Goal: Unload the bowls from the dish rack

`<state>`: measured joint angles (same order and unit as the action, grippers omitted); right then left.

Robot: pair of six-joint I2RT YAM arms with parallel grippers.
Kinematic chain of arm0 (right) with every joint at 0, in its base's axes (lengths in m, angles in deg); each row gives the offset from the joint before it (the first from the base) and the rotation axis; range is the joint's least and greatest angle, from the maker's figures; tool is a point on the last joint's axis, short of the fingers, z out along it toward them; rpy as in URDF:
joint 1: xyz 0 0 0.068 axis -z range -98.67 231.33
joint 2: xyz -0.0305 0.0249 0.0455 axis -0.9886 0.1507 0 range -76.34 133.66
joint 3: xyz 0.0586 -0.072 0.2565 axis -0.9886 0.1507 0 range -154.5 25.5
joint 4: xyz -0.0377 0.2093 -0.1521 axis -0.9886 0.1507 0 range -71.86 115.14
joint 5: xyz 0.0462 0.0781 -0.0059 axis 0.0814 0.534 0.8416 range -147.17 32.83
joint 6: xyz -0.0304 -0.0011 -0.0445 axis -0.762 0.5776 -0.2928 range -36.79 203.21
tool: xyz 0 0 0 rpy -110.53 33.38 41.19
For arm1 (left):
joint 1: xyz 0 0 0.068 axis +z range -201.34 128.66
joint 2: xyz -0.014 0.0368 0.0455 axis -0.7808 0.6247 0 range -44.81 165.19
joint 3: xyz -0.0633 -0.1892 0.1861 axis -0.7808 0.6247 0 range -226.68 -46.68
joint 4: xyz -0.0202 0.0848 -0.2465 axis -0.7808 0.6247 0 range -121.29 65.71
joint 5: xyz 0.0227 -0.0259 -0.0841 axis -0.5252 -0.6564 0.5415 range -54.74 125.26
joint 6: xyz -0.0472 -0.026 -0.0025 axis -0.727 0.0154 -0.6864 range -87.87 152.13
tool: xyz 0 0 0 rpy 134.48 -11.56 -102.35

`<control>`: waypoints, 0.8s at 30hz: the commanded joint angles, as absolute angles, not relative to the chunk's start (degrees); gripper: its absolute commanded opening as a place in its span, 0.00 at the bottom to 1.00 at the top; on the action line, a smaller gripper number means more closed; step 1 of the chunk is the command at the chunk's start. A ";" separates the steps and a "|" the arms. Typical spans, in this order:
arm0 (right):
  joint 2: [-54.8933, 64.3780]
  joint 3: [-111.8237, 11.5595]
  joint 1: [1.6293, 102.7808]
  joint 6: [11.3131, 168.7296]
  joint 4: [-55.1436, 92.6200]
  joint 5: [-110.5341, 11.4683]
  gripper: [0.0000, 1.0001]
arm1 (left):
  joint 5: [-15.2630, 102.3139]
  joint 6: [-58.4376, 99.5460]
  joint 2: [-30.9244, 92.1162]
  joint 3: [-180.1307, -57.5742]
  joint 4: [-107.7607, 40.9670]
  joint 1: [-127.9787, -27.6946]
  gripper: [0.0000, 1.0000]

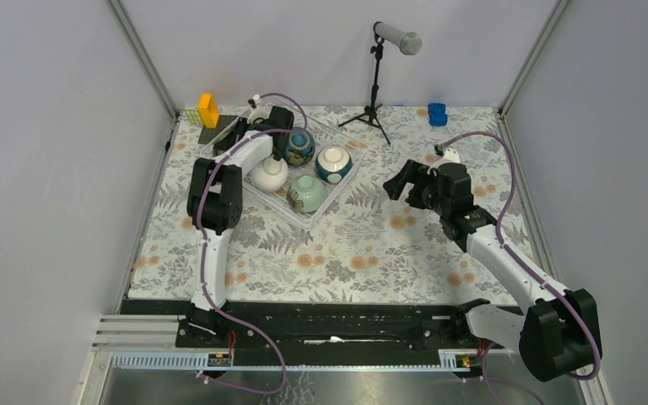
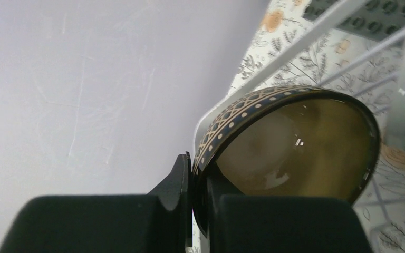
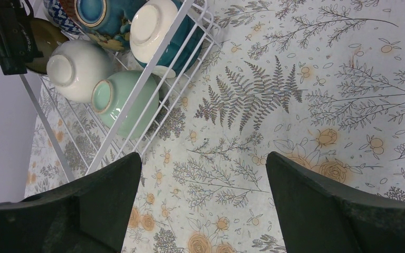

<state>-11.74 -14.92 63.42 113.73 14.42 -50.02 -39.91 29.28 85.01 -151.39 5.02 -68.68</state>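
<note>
Left hand (image 2: 199,174) at far-left end of dish rack (image 3: 143,79) — fingers pinching rim of patterned bowl (image 2: 295,147), one inside, one outside. Bowl tilted on edge, its wall directly ahead of hand; ext. dark blue w/ dotted lattice band, int. glossy olive-brown. Right hand (image 1: 401,181) spread, empty, over worktop (image 1: 371,253) right of rack — left arm the nearer. White bowl (image 1: 269,174) & pale green bowl (image 1: 307,192) sit at rack's near side, bases showing
</note>
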 commanded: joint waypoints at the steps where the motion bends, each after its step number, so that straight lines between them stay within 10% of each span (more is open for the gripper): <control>1: -13.17 -16.73 62.97 114.02 12.95 -48.93 0.95 | -44.65 32.84 86.13 -156.86 3.42 -69.31 0.00; 24: -15.70 -18.12 62.96 113.27 15.51 -49.44 0.96 | -49.17 35.98 73.84 -158.13 3.25 -72.25 0.00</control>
